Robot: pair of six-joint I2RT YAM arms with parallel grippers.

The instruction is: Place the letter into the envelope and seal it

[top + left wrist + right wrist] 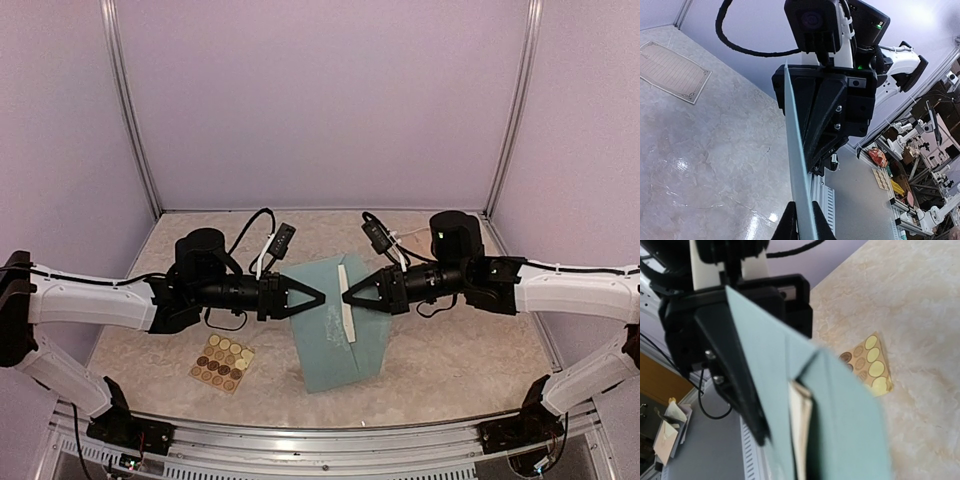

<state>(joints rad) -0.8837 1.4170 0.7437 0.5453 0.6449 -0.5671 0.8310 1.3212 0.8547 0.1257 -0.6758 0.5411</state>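
Observation:
The teal envelope (335, 335) hangs in the air between my two grippers, its lower end near the table. The cream letter (346, 305) sits in it, one edge showing as a strip. My left gripper (318, 297) is slightly open around the envelope's left edge. In the left wrist view the envelope (797, 165) runs edge-on between the fingertips (790, 226). My right gripper (347, 297) is shut on the envelope from the right. In the right wrist view the envelope (850, 425) fills the foreground, the letter (801, 425) shows in its mouth, and my own fingers are hidden behind it.
A tan sheet of round stickers (223, 363) lies on the table at the front left, also in the right wrist view (867, 365). A cream lined sheet (672, 70) lies on the table in the left wrist view. Walls enclose the table.

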